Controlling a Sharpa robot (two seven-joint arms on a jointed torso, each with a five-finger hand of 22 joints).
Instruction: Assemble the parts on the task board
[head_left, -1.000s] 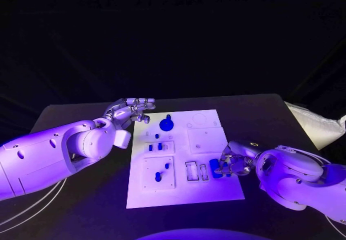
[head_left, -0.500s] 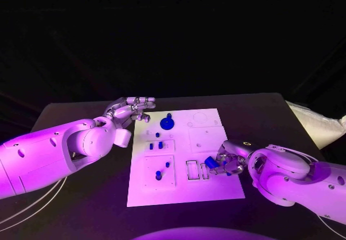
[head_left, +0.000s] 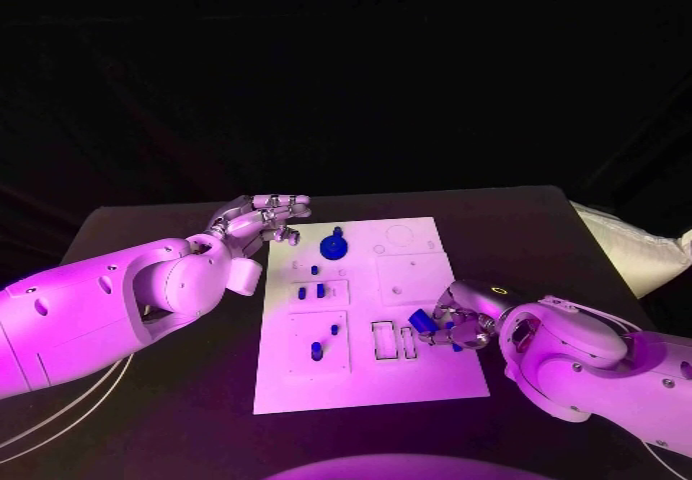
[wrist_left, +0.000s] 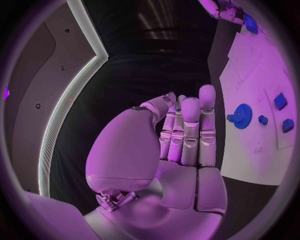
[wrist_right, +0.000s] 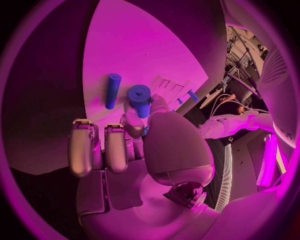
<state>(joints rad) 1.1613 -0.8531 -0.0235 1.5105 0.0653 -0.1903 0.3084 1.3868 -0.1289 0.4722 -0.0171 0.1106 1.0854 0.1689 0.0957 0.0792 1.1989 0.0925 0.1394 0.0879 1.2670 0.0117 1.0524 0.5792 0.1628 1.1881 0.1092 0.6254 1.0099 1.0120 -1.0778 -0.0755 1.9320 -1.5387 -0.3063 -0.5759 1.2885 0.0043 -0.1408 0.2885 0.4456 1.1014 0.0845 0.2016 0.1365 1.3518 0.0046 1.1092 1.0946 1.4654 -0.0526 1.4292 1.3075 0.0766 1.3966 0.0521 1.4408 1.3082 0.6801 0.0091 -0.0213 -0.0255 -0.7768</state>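
Task board (head_left: 368, 385), white, lies mid-table. Left hand (head_left: 264, 217) hovers off its far-left corner, fingers together and straight, holding nothing. Right hand (head_left: 459, 325) at the near-right edge pinches one blue cylinder (wrist_right: 140, 99); a second blue cylinder (wrist_right: 112, 90) lies beside it. One blue gear (head_left: 335, 246) sits near the far edge. Right fingertips partly hidden.

The right hand (head_left: 459, 326) now grips one blue cylinder (head_left: 423, 322) and holds it raised and tilted at the task board's (head_left: 369, 385) right edge.
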